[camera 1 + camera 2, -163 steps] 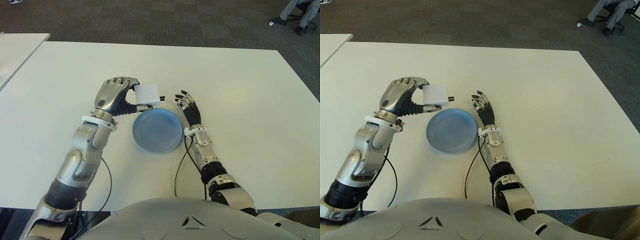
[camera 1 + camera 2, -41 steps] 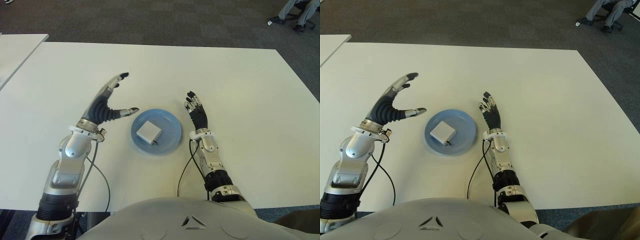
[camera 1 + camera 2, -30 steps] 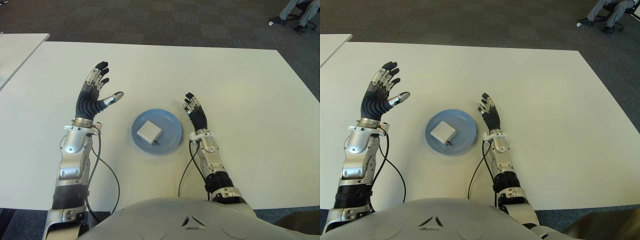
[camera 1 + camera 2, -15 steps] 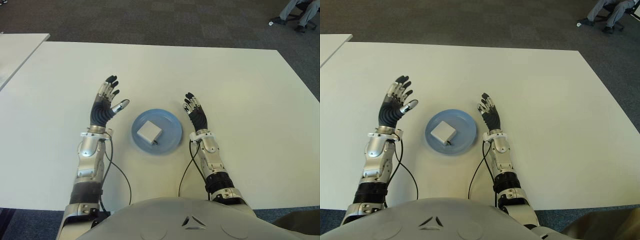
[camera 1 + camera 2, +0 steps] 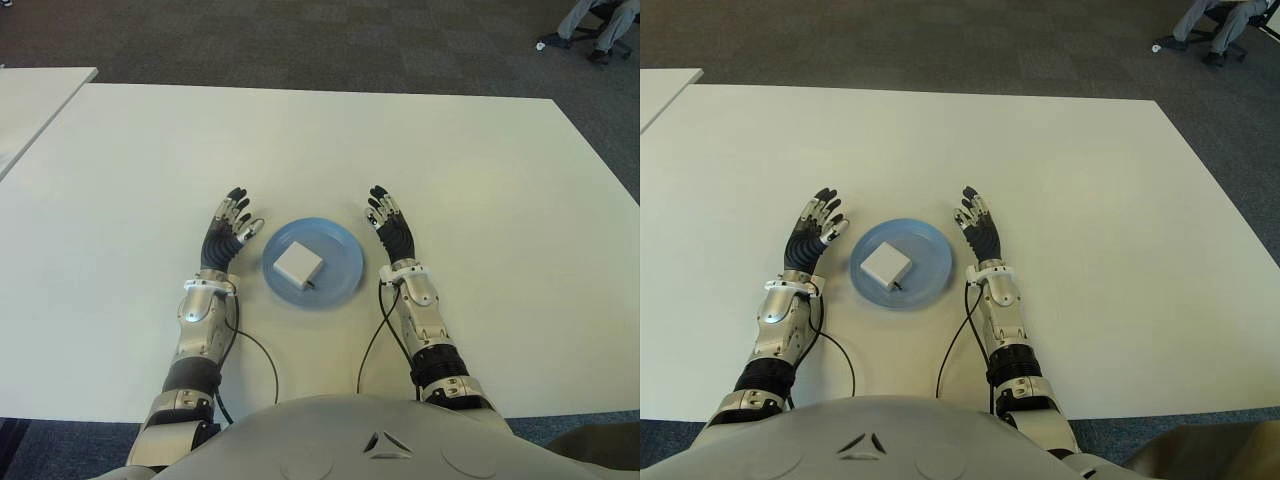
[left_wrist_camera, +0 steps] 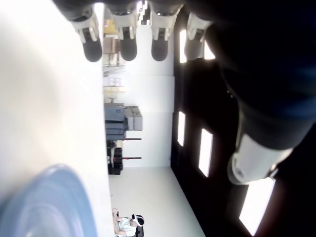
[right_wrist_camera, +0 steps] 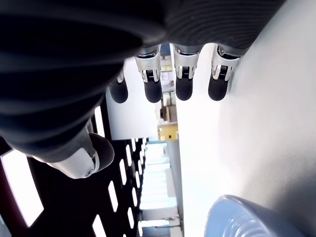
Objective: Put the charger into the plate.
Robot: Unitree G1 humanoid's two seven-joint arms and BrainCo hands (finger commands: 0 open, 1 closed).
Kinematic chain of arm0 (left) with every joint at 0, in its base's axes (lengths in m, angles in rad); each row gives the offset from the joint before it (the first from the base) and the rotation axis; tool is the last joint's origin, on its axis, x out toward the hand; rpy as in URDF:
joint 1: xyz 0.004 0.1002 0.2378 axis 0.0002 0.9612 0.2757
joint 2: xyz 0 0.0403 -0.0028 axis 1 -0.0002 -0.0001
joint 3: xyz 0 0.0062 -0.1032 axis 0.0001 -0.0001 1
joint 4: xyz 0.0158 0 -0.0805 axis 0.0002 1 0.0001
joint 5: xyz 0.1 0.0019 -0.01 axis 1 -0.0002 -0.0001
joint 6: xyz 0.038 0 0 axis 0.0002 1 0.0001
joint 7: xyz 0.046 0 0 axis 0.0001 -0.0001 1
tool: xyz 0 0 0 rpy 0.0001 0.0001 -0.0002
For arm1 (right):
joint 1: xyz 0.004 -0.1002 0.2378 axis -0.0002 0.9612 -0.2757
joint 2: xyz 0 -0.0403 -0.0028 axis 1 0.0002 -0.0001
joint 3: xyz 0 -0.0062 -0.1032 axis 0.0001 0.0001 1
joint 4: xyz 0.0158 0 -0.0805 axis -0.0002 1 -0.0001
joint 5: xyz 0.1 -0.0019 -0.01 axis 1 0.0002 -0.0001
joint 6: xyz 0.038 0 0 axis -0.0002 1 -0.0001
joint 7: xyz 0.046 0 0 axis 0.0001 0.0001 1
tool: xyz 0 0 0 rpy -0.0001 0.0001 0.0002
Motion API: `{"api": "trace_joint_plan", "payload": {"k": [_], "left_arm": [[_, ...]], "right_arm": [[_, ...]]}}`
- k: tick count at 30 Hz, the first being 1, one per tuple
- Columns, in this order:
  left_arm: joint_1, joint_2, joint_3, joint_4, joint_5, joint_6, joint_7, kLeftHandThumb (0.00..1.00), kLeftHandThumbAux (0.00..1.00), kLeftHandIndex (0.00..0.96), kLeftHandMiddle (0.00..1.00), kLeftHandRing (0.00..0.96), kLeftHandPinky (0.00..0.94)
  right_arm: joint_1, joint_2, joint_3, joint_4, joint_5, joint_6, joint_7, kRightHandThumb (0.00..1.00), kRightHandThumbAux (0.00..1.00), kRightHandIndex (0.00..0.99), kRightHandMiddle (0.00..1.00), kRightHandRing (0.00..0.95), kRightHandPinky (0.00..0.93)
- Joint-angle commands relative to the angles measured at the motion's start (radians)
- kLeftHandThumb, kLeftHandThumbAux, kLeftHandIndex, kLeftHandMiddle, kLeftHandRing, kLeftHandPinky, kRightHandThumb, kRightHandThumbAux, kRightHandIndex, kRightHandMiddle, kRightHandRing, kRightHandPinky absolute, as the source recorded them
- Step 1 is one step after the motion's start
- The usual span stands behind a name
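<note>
Between your two sets of spread, empty fingers, the charger (image 5: 298,265) lies inside the plate (image 5: 345,262) on the surface (image 5: 480,180), so a careless sweep of the left hand (image 5: 226,233) or right hand (image 5: 392,227) could nudge the plate.

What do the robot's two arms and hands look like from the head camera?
Both match: the left hand and right hand have black ribbed palms and silver-grey jointed fingers with dark tips. A white ring cuffs each wrist, above a silver-grey forearm with black joint bands. A thin black cable loops from each wrist across the white table.
</note>
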Motion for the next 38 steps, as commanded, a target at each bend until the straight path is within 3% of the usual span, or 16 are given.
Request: {"api": "trace_joint_plan", "payload": {"k": [1,20,38], "left_arm": [[-0.008,-0.007,0.013,0.054,-0.025,0.011,-0.031,0.000,0.671,0.007,0.012,0.000,0.000],[0.026,0.012,-0.003,0.069,0.064,0.006,0.018,0.000,0.637,0.000,0.004,0.000,0.000],[0.053,0.021,0.015,0.107,0.061,0.005,0.022,0.000,0.628,0.000,0.005,0.000,0.000]], "right_arm": [[0.005,0.015,-0.003,0.021,0.003,-0.007,-0.004,0.000,0.613,0.011,0.076,0.040,0.000],[-0.009,0.021,-0.011,0.062,0.008,-0.046,-0.013,0.000,0.592,0.018,0.101,0.055,0.000],[-0.002,0.007,-0.014,0.066,0.012,-0.058,0.004,0.000,0.588,0.013,0.090,0.047,0.000]]}}
